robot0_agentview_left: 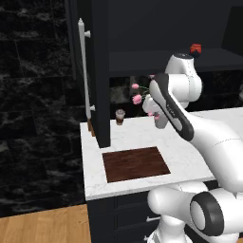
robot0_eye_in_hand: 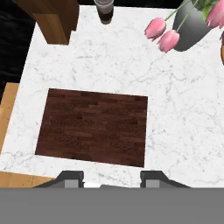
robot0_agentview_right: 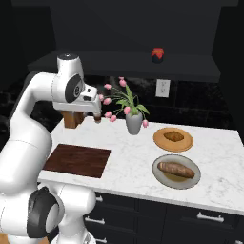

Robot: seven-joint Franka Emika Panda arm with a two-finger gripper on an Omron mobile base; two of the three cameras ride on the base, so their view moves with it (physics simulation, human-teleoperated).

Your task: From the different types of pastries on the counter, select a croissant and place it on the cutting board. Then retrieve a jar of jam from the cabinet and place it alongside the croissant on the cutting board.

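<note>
Golden croissant (robot0_agentview_right: 174, 137) lies well apart from the empty, spread claw (robot0_eye_in_hand: 111, 177).

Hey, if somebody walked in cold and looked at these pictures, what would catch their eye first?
Probably the dark reddish cutting board, lying bare on the white marble counter right under the open, empty hand. Next, the pink tulips in a grey vase mid-counter, and the small red jar of jam alone on the dark cabinet shelf above.
</note>
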